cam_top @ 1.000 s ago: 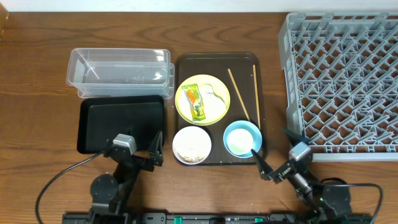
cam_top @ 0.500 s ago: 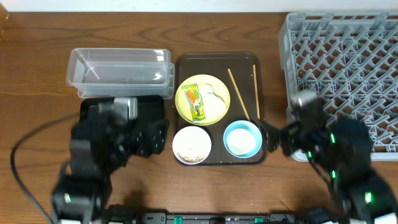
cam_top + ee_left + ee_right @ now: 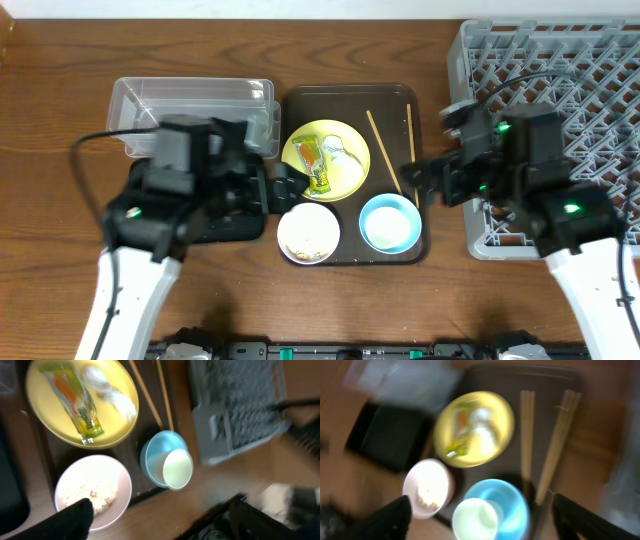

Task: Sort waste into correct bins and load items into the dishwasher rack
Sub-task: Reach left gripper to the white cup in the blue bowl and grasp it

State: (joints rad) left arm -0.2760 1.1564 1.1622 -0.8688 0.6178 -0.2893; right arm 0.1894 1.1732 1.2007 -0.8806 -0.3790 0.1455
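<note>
On the plate, wrapper and scrap; rice in white bowl.

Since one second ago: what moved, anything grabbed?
Both arms rose from the near edge of the table and swung inward: left arm now over the black tray, right arm over the left edge of the rack. Jaws open, nothing grabbed. Unmoved: plate, wrapper, white bowl, blue bowl, chopsticks, tub.

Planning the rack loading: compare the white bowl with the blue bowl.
The white bowl holds scattered rice grains; the blue bowl holds a small white cup. The white bowl sits on the left side of the dark tray, the blue bowl on its right. Both are round, upright and near the tray's front edge.
</note>
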